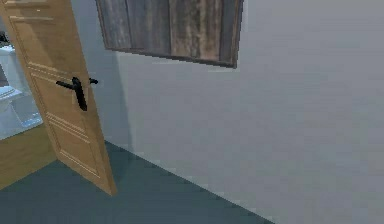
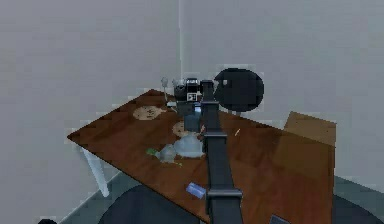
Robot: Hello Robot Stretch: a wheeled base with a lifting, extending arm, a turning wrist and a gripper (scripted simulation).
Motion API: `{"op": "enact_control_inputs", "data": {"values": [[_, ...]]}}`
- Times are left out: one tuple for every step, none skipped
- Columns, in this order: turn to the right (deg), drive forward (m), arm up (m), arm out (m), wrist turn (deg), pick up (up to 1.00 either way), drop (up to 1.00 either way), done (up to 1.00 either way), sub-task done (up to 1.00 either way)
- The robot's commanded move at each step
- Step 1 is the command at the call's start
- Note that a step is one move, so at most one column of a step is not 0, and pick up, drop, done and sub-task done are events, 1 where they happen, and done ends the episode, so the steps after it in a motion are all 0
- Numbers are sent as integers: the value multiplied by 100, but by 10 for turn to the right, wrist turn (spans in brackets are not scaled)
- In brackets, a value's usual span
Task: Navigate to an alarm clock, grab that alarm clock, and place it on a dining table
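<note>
Dark blobs crowd the gripper (image 2: pixel 182 95) at the far side of the brown dining table (image 2: pixel 110 135). None can be told as the alarm clock, nor can it be told whether the gripper holds anything. Pale round plates (image 2: pixel 148 112) and a grey lump (image 2: pixel 180 151) lie on the tabletop beside the arm (image 2: pixel 216 150). A black round shape (image 2: pixel 240 88) stands behind. Ahead, a wooden door (image 1: pixel 60 90) stands ajar.

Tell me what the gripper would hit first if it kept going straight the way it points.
Probably the grey wall, just past the far edge of the table ahead of the gripper. Depth is unclear, so something on the tabletop there may come first.
</note>
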Motion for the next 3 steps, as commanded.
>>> {"op": "enact_control_inputs", "data": {"values": [[0,0,-32,0,0,0,0,0,0],[0,0,0,0,0,0,100,0,0],[0,0,10,0,0,0,0,0,0]]}}
